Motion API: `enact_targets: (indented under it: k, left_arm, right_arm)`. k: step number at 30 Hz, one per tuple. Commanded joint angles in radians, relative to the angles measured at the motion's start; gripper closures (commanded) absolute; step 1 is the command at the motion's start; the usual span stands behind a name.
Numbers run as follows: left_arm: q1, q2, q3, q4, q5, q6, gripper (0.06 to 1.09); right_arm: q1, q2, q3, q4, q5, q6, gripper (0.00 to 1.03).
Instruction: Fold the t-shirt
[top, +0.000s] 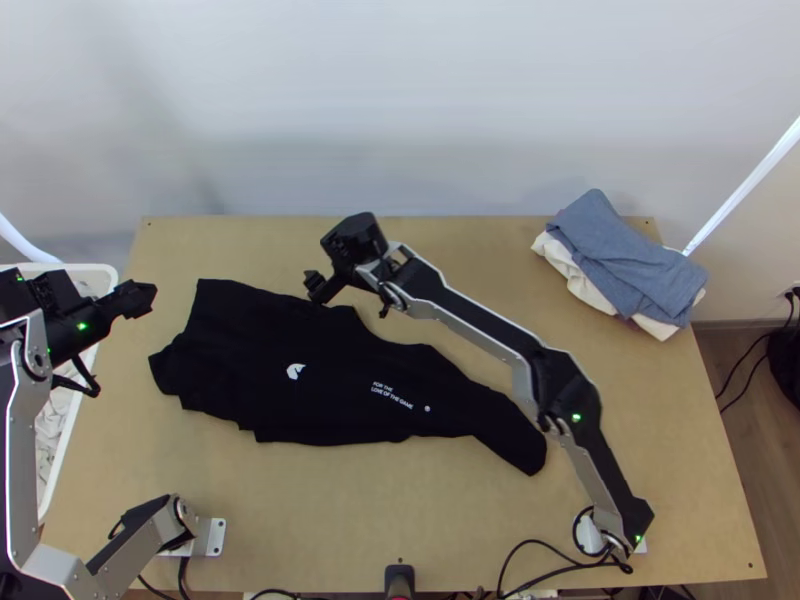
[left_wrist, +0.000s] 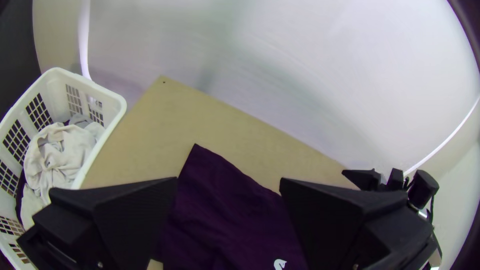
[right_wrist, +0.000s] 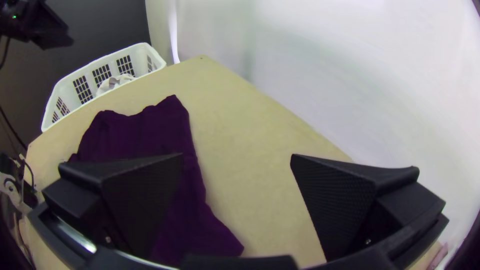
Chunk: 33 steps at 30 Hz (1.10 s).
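A: Which step is in hand?

B: Straightening, it is judged; no neat fold can be made out in the t-shirt (top: 330, 350). It is spread crookedly over the left and middle of the bench (top: 330, 510), print upward, with a narrow end pointed toward the right arm's base.

A: How are the grippers held?

B: The left gripper (left_wrist: 229, 178) is spread wide, nothing pinched, beyond the shirt's left end. The right gripper (right_wrist: 237, 155) is likewise parted and empty, by the far edge.

A: What is called for next?

B: Opposite edges should probably be pinched and drawn square before a sleeve is turned in; if too little fabric is caught, only wrinkles may be made.

A: And around it?

B: The wooden top is backed by a pale wall (top: 400, 100). Folded cloths (top: 630, 260) are stacked at the far right corner; loose laundry (left_wrist: 62, 150) is held in a white basket (left_wrist: 118, 102) at the left edge.
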Motion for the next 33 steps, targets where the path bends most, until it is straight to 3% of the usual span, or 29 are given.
enact_targets:
  k: [1,6,15,31,33]
  left_arm:
    - [0.004,-0.014,-0.041,0.021,0.008,0.015,0.1]
    - [0.004,-0.014,-0.059,0.025,0.009,0.012,0.1]
    - [0.005,-0.011,-0.086,0.03,0.009,0.012,0.1]
    - [0.001,-0.001,-0.086,0.047,0.008,0.009,0.1]
    - [0.001,0.001,-0.086,0.047,0.009,0.009,0.1]
  right_arm:
    - [0.021,0.07,0.09,-0.003,-0.001,-0.024,0.14]
    - [0.044,0.144,0.153,-0.001,-0.001,-0.001,0.16]
    - [0.053,0.22,0.188,-0.004,-0.073,0.183,0.16]
    - [0.073,0.299,0.194,0.012,-0.107,0.238,0.17]
    - [0.075,0.3,0.192,0.011,-0.111,0.254,0.37]
